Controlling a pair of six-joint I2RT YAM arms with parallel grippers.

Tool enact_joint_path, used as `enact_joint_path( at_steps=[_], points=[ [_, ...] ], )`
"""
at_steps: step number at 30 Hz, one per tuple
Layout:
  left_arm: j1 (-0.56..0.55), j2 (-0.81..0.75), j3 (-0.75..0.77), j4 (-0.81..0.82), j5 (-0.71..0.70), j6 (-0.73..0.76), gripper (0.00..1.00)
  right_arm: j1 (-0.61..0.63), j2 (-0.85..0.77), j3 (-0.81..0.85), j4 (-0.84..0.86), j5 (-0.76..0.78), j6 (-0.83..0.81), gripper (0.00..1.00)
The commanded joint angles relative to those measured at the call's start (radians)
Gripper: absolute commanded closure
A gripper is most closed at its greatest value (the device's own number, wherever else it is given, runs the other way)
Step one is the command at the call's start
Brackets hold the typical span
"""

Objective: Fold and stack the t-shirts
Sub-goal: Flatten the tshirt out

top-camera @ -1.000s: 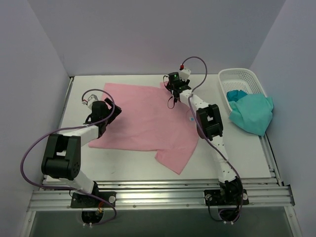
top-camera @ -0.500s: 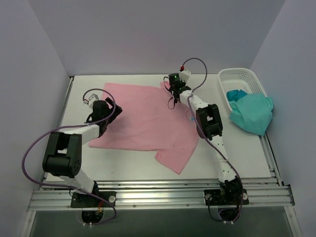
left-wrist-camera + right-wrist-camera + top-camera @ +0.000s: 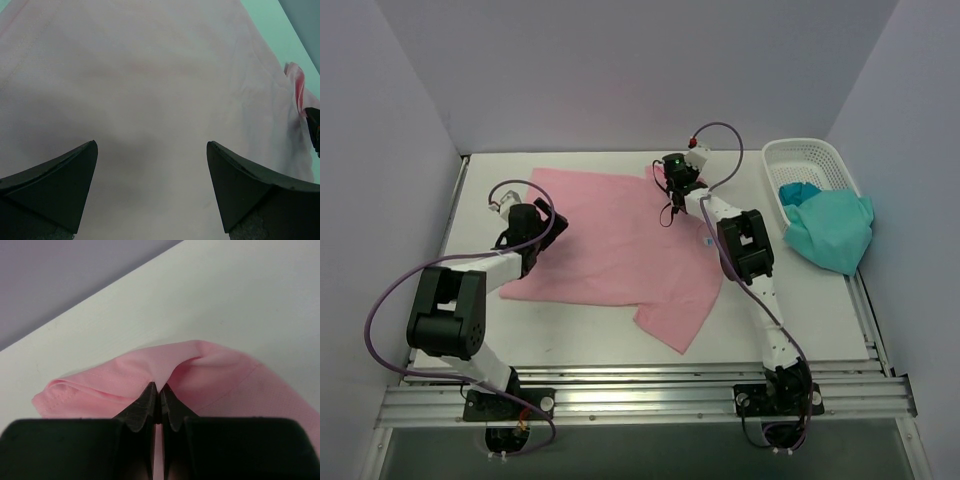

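Observation:
The light pink t-shirt (image 3: 610, 240) lies spread flat across the middle of the table. My right gripper (image 3: 672, 177) is shut on a pinched fold of its far right edge; the right wrist view shows the pink cloth (image 3: 200, 370) bunched at the closed gripper (image 3: 159, 390). My left gripper (image 3: 525, 235) is open over the shirt's left part; the left wrist view shows pink cloth (image 3: 150, 100) between the spread fingers (image 3: 60, 180), nothing held. The teal-green t-shirt (image 3: 830, 230) lies crumpled, hanging out of the white basket (image 3: 800, 155) at the right.
The white lattice basket stands at the table's far right against the wall. Purple cables loop from both arms. Grey walls close in the table on the left, back and right. The metal rail (image 3: 640, 390) runs along the near edge.
My right gripper has shifted slightly at the shirt's far edge, closing on a fold. The left arm has hardly moved.

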Motion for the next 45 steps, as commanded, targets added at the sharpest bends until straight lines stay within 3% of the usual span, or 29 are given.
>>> enact_joint_path(
  at_steps=[1, 12, 22, 24, 25, 26, 27, 33, 38, 43, 44, 45],
  points=[
    [-0.004, 0.014, 0.047, 0.050, -0.007, 0.020, 0.00, 0.008, -0.100, -0.010, 0.114, 0.081, -0.024, 1.00],
    [-0.004, 0.044, 0.067, 0.045, -0.015, 0.031, 0.00, 0.005, -0.052, 0.100, 0.222, 0.093, -0.076, 1.00],
    [-0.004, 0.068, 0.085, 0.039, -0.021, 0.042, 0.00, -0.009, 0.092, 0.207, 0.389, 0.148, -0.072, 1.00],
    [-0.004, 0.066, 0.084, 0.040, -0.020, 0.043, 0.00, -0.013, 0.107, 0.220, 0.407, 0.163, -0.066, 0.85],
    [-0.004, 0.066, 0.084, 0.040, -0.020, 0.045, 0.00, -0.013, 0.124, 0.224, 0.426, 0.177, -0.057, 0.69],
    [-0.006, 0.064, 0.082, 0.040, -0.018, 0.045, 0.00, -0.015, 0.132, 0.240, 0.427, 0.186, -0.050, 0.45],
    [-0.006, 0.066, 0.082, 0.042, -0.018, 0.046, 0.00, -0.018, 0.140, 0.250, 0.431, 0.194, -0.047, 0.01],
    [-0.015, 0.060, 0.078, 0.042, -0.014, 0.048, 0.00, -0.026, 0.196, 0.332, 0.496, 0.265, -0.073, 0.00],
    [-0.032, 0.028, 0.070, 0.040, -0.021, 0.055, 0.00, -0.026, 0.123, 0.318, 0.546, 0.302, -0.156, 0.00],
    [-0.038, -0.037, 0.075, -0.018, -0.081, 0.075, 0.00, 0.003, -0.202, -0.037, 0.595, 0.398, -0.173, 0.00],
    [-0.037, -0.073, 0.064, -0.045, -0.105, 0.077, 0.00, 0.019, -0.269, -0.115, 0.627, 0.497, -0.175, 0.00],
    [-0.035, -0.095, 0.056, -0.058, -0.115, 0.077, 0.00, 0.040, -0.407, -0.309, 0.674, 0.562, -0.208, 0.00]
  ],
)
